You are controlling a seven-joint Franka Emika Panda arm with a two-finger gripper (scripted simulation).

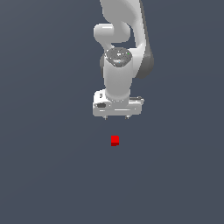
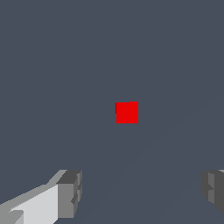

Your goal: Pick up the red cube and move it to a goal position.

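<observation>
Your claw [image 1: 116,117] hangs wide and empty over the red cube [image 1: 115,140]; it looks light and rigid, so pinch two opposite flat faces.

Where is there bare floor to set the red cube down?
Nearly everywhere: the grey floor lies bare on both sides of the red cube in the exterior view and below it. The only occupied patch is the cube itself, with the open hand above it.
</observation>
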